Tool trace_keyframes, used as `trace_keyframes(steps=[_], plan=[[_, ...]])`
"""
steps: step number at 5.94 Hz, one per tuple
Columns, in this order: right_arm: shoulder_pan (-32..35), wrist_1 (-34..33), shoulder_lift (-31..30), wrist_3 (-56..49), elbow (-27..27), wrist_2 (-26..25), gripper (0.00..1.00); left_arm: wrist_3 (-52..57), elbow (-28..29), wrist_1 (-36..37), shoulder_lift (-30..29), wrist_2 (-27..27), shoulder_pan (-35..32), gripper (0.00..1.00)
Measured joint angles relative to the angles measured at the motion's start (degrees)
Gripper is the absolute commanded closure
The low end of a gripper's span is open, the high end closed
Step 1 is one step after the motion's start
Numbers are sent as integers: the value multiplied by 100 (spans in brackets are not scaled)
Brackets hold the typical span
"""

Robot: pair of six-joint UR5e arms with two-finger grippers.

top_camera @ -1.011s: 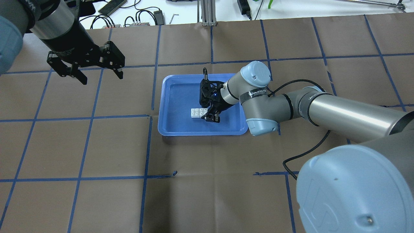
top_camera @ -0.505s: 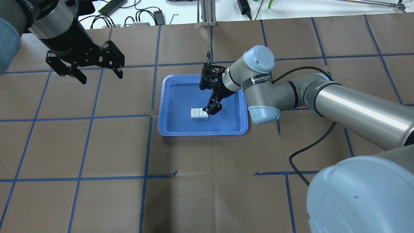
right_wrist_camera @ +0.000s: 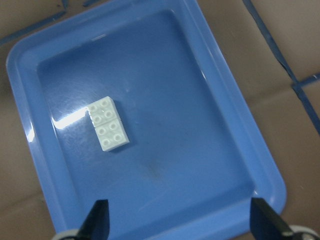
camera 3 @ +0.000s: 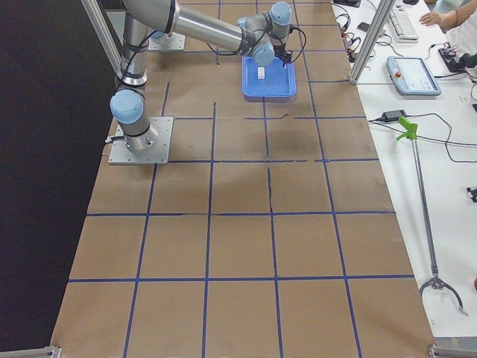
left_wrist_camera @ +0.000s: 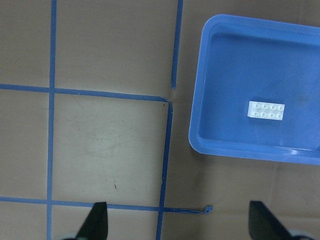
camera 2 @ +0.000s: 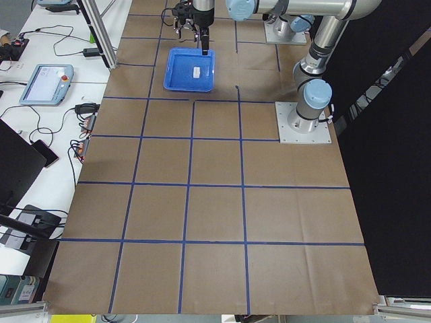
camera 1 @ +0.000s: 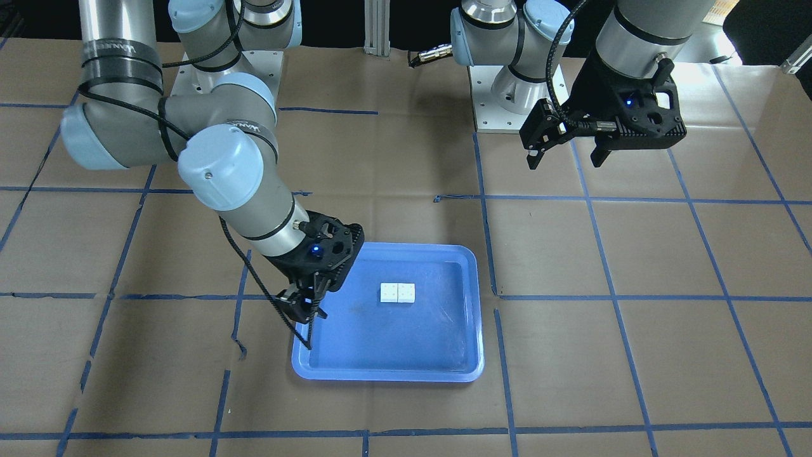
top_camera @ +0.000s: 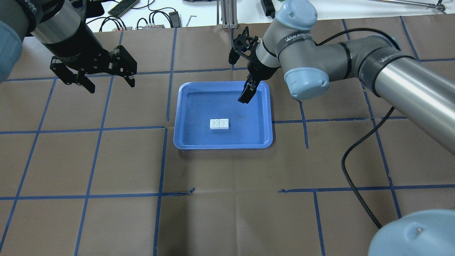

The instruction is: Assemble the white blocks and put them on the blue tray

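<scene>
The two white blocks (top_camera: pixel 219 123) lie side by side, touching, flat on the floor of the blue tray (top_camera: pixel 199 103). They also show in the front view (camera 1: pixel 398 292), the left wrist view (left_wrist_camera: pixel 267 110) and the right wrist view (right_wrist_camera: pixel 107 123). My right gripper (top_camera: pixel 245 95) is open and empty. It hangs above the tray's far right part, clear of the blocks, and also shows in the front view (camera 1: pixel 304 311). My left gripper (top_camera: pixel 111 84) is open and empty, raised over the table well left of the tray (camera 1: pixel 412 346).
Brown paper with blue tape lines covers the table (top_camera: pixel 106 160). The right arm's black cable (top_camera: pixel 355 170) trails over the table right of the tray. Cables and gear (top_camera: pixel 153 19) lie beyond the far edge. The arm bases (camera 1: pixel 507 95) stand at the robot side.
My right gripper has risen from beside the blocks and moved toward the tray's far right edge. The blocks stay where they were. The left arm has barely moved.
</scene>
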Motion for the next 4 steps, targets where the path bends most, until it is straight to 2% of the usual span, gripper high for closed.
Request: trace_keyframes(steps=[2, 4], plan=[[-398, 1070, -395, 1620, -435, -808, 0, 0, -22, -3, 30, 0, 0, 1], [-519, 1983, -894, 3306, -490, -1219, 0, 0, -31, -8, 39, 0, -6, 1]])
